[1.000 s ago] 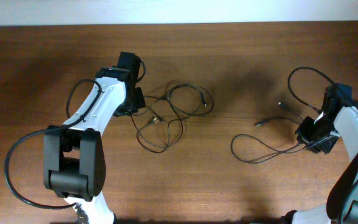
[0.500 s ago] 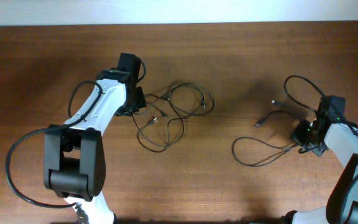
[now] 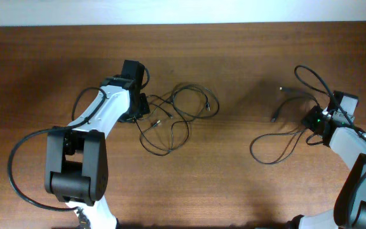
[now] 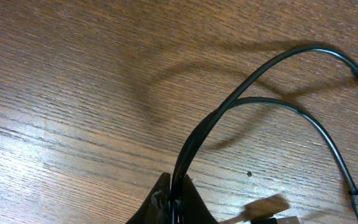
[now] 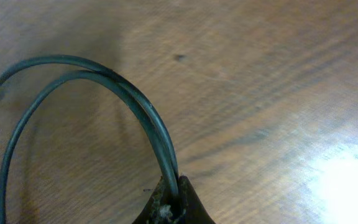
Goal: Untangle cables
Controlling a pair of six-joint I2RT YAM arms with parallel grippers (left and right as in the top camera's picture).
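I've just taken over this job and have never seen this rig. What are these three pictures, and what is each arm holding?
Two robot arms work at a wooden table. The wide picture looks down from above. The two close-ups come from a camera on each wrist. The left gripper is shut on two strands of the tangled cables. The right gripper is shut on a separate cable, which lies looped farther right, apart from the tangle.
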